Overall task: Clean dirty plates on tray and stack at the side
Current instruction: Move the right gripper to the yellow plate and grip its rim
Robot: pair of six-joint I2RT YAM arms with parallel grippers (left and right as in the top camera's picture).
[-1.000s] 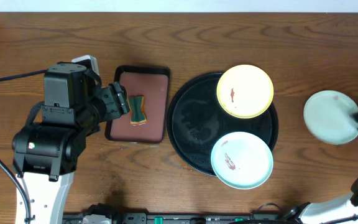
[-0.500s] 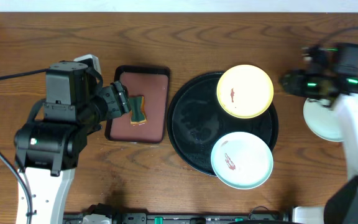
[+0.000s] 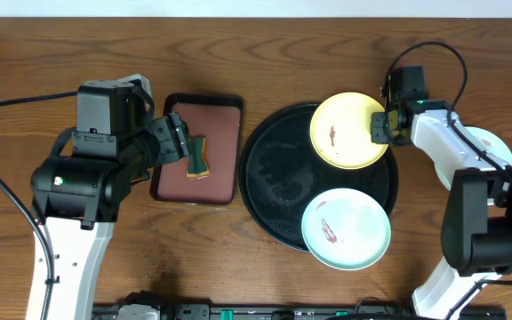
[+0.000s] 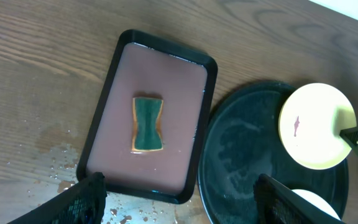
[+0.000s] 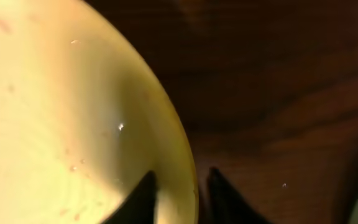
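Note:
A pale yellow plate (image 3: 345, 129) with a red-brown smear lies at the back of the big black tray (image 3: 274, 178). It also shows in the left wrist view (image 4: 312, 127). A smeared mint-blue plate (image 3: 346, 228) lies at the tray's front. A second mint-blue plate (image 3: 492, 144) lies on the tabletop at the right, partly hidden by my right arm. My right gripper (image 3: 382, 124) is at the yellow plate's right rim. In the right wrist view its fingers (image 5: 182, 186) are nearly closed astride that rim (image 5: 55, 112). My left gripper (image 3: 176, 144) (image 4: 179, 182) is open and empty above the reddish tray.
A rectangular reddish-brown tray (image 3: 220, 133) (image 4: 166, 74) stands left of the black tray (image 4: 247, 143). A green and tan sponge (image 3: 198, 157) (image 4: 148, 123) lies in it. Water drops (image 4: 61, 162) spot the wood by its near left corner.
My right arm has swung in from the far right edge to the yellow plate's right rim, leaving the mint-blue plate on the table. My left arm has barely shifted.

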